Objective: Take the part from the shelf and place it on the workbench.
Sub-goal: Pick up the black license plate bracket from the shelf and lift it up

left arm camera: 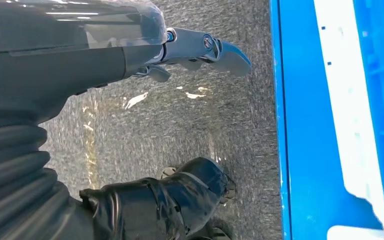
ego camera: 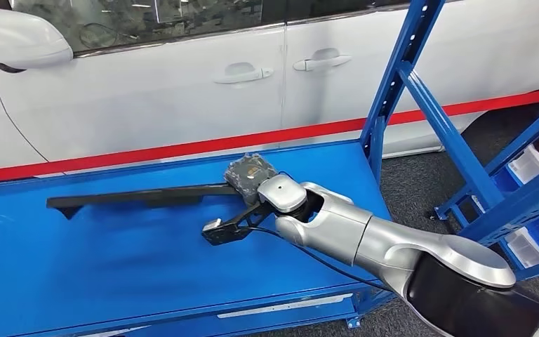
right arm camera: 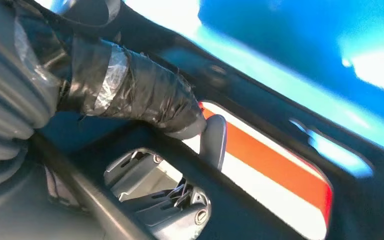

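Observation:
The part (ego camera: 140,196) is a long black strip, held up above the blue workbench (ego camera: 112,274). My right hand (ego camera: 253,174) reaches across the bench and grips the strip's right end. In the right wrist view its tape-wrapped thumb (right arm camera: 145,95) presses on the dark part (right arm camera: 260,105), with grey fingers (right arm camera: 155,200) curled on the other side. My left hand (left arm camera: 195,47) hangs over the floor beside the bench, fingers straight out and holding nothing.
A white car (ego camera: 147,91) with a red stripe stands just behind the bench. The blue shelf frame (ego camera: 421,91) rises at the bench's right end, with white bins (ego camera: 530,165) low on its shelves. Grey carpet (left arm camera: 170,125) runs along the bench edge (left arm camera: 300,150).

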You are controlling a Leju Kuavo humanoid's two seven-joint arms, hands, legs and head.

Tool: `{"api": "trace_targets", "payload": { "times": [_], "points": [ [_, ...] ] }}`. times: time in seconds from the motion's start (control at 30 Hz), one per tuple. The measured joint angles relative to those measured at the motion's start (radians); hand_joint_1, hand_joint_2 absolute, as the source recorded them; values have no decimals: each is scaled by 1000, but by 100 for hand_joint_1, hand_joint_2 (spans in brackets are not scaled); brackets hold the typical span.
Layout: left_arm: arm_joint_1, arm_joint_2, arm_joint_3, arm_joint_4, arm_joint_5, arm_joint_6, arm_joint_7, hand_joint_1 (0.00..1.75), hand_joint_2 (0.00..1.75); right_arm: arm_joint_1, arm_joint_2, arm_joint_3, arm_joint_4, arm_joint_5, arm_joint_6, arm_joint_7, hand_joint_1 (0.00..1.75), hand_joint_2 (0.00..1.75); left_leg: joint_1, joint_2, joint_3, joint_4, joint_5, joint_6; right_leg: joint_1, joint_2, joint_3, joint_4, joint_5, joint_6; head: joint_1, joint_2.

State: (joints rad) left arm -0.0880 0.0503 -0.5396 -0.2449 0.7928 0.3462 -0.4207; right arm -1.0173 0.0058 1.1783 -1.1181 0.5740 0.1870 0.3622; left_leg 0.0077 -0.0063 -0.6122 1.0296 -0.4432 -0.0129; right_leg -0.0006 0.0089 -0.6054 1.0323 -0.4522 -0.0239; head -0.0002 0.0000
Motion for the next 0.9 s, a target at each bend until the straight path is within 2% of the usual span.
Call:
{"api": "trace_targets", "payload": {
  "times": [0.1, 0.17, 0.2, 0.27, 0.3, 0.33, 0.37, 0.43, 0.5, 0.6, 0.67, 0.7, 0.77, 0.8, 0.83, 0.9],
  "points": [
    [1, -2, 1, 0, 5, 17, 11, 0, 175, 18, -10, -45, -82, -123, -146, -8, 175, 175, 0, 0, 1, -12, -1, 15, 1, 0, -5, -1, -1, 12, 0, 0],
    [2, -5, 1, 0, 6, 22, 11, 0, 175, 33, -14, -84, -138, -203, -245, -33, 175, 175, 4, 3, 5, -19, 2, 27, 1, 0, -21, 35, -26, 21, 1, 0],
    [2, -6, 1, 0, 6, 24, 10, 0, 175, 40, -16, -101, -163, -238, -284, -46, 175, 175, 6, 4, 8, -22, 3, 33, 0, -1, -42, 81, -53, 26, 2, 0],
    [0, -6, 1, 0, 6, 32, 6, 0, 175, 59, -22, -128, -208, -295, -334, -67, 175, 175, 5, 4, 8, -21, 2, 40, -1, -2, -103, 211, -111, 31, 3, 0],
    [0, -6, 1, 0, 5, 38, 4, 0, 175, 72, -25, -138, -228, -322, -349, -76, 175, 175, 5, 3, 9, -21, 0, 42, -2, -2, -128, 261, -124, 33, 3, 0],
    [0, -6, 1, 0, 4, 45, 2, 0, 175, 84, -29, -146, -246, -349, -362, -84, 175, 175, 5, 2, 9, -20, -1, 42, -3, -2, -139, 278, -119, 33, 3, 0],
    [0, -6, 1, 0, 2, 51, 0, 0, 175, 95, -32, -154, -262, -374, -372, -92, 175, 175, 5, 0, 9, -18, -2, 42, -4, -2, -133, 258, -97, 32, 3, 0],
    [0, -8, 1, 0, 0, 58, -2, 0, 175, 109, -38, -170, -289, -418, -390, -105, 175, 175, 5, -1, 9, -13, -6, 38, -4, -3, -77, 128, -31, 25, 4, 0],
    [-1, -10, 1, 0, -1, 60, -4, 0, 175, 116, -40, -187, -313, -455, -410, -119, 175, 175, 1, -1, 6, -7, -11, 31, 0, -2, -29, 27, 1, 18, 3, 0],
    [-1, -10, 1, 0, 0, 64, -4, 0, 175, 130, -43, -211, -345, -495, -444, -138, 175, 175, -1, 0, 6, -10, -12, 16, 1, -1, -18, 6, 6, 8, 2, 0],
    [-1, -12, 1, 0, 1, 66, -4, 0, 175, 141, -44, -221, -360, -508, -463, -145, 175, 175, 1, 1, -2, 12, -30, 5, -4, -2, -13, -3, 10, -2, 1, 0],
    [-1, -13, 1, 0, 2, 66, -4, 0, 175, 145, -44, -226, -367, -511, -471, -147, 175, 175, 2, 2, -18, 49, -54, 0, -6, -3, -10, -7, 12, -6, -1, 0],
    [-2, -15, 1, 0, 3, 66, -4, 0, 175, 153, -44, -233, -378, -514, -480, -152, 175, 175, 4, 2, -75, 175, -115, -8, -6, -4, -9, -7, 12, -11, -3, 0],
    [-2, -15, 1, 0, 3, 67, -4, 0, 175, 157, -44, -234, -382, -515, -481, -153, 175, 175, 4, 2, -103, 234, -136, -10, -6, -4, -9, -6, 11, -12, -3, 0],
    [-1, -15, 1, 0, 3, 67, -4, 0, 175, 161, -44, -235, -384, -515, -482, -153, 175, 175, 4, 2, -123, 275, -147, -12, -5, -4, -9, -5, 10, -13, -3, 0],
    [-1, -16, 1, 0, 3, 67, -4, 0, 175, 165, -44, -236, -386, -515, -482, -153, 175, 175, 4, 2, -135, 297, -148, -13, -5, -4, -9, -4, 10, -14, -3, 0]
  ]
}}
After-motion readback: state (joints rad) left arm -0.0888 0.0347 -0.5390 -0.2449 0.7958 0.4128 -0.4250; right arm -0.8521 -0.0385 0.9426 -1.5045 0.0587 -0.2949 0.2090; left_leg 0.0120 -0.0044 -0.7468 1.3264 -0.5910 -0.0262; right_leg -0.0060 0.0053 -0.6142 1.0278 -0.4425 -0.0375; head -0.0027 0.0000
